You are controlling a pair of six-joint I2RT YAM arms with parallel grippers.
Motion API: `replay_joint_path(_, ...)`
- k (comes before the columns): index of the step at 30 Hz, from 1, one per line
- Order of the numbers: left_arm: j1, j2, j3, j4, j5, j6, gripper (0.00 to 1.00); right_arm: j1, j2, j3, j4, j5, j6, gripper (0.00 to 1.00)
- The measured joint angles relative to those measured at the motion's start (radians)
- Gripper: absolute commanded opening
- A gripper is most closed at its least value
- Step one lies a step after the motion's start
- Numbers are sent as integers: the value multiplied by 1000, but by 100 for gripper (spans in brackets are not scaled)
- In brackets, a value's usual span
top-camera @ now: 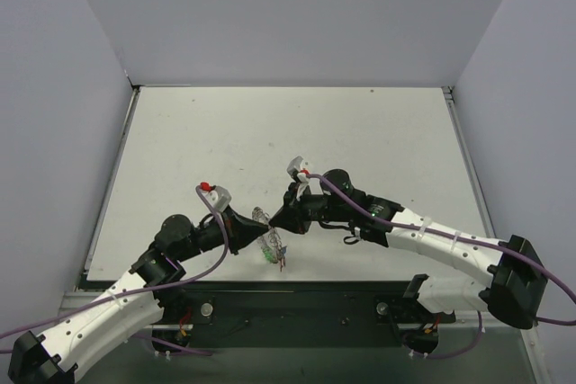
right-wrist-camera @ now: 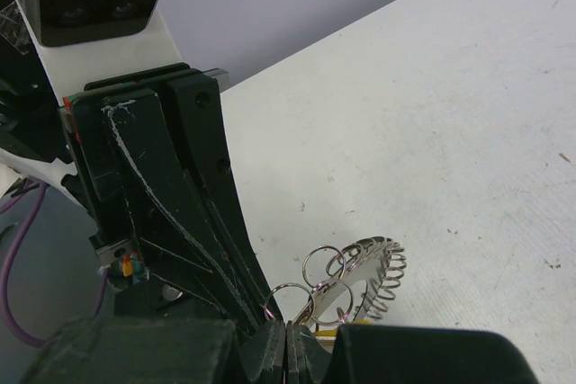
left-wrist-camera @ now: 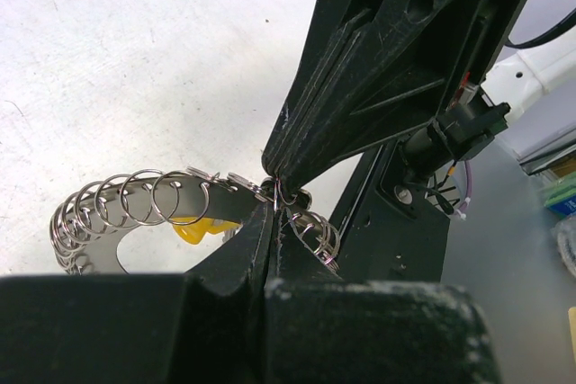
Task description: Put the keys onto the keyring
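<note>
The keyring, a silvery band lined with small wire loops, hangs well above the table between both grippers. My left gripper is shut on its rim from the left, and my right gripper is shut on it from the right, tip to tip. In the left wrist view the left gripper pinches the keyring at one loop, with the right gripper coming down onto the same spot. A yellow key head hangs under the band. A green key dangles below. In the right wrist view the right gripper holds the keyring.
White table with grey walls on three sides. The dark base strip runs along the near edge, close under the grippers. The left arm's fingers fill the left of the right wrist view.
</note>
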Motion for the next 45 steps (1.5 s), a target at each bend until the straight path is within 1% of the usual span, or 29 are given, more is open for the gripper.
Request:
replay_joint_path(13, 0, -31, 0, 6, -27, -48, 0, 3, -19, -19, 46, 19, 6, 0)
replay_joint_path(22, 0, -39, -40, 65, -29, -90, 0, 8, -24, -33, 54, 31, 12, 0)
replay_joint_path(37, 0, -68, -47, 96, -30, -125, 0, 8, -61, -63, 98, 34, 26, 0)
replay_joint_path(45, 8, -74, -62, 139, -24, -154, 0, 8, -76, -73, 114, 43, 26, 0)
